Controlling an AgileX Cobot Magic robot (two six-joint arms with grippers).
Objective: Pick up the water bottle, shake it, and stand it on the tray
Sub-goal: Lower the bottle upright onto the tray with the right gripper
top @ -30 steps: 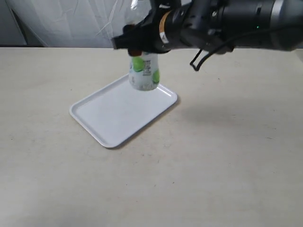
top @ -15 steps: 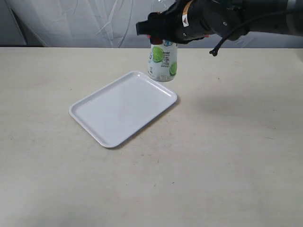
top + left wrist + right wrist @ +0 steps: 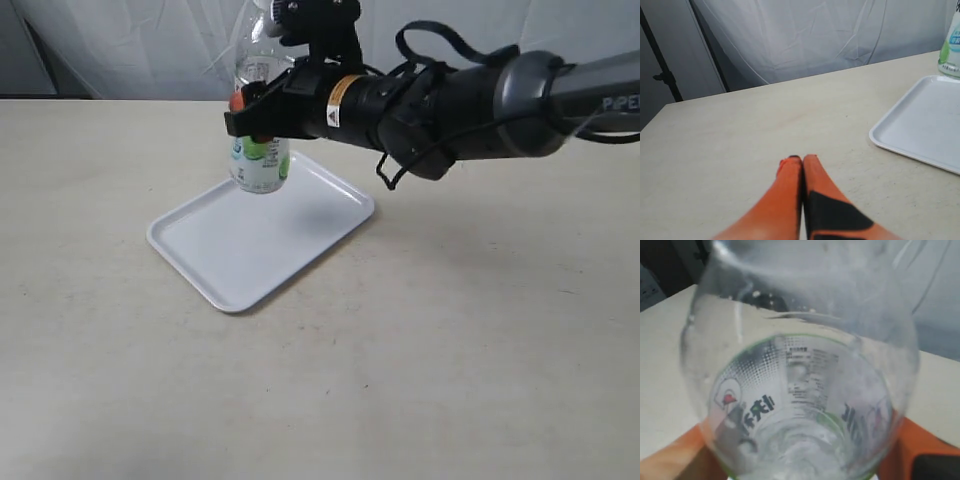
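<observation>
The water bottle hangs upright in the air over the far part of the white tray, its green-marked label low and its clear upper body rising out of the picture. My right gripper is shut on its middle. In the right wrist view the bottle fills the picture, with orange fingers on both sides of it. My left gripper is shut and empty, high over bare table, well away from the tray. The bottle's base shows at that view's edge.
The beige table spreads wide around the tray. White cloth hangs behind the table's far edge. A dark stand pole is beside the table in the left wrist view.
The right arm swung the bottle right, past the tray's far corner, then back left. It now hangs further left over the tray than one second ago. The left gripper shows no earlier view.
</observation>
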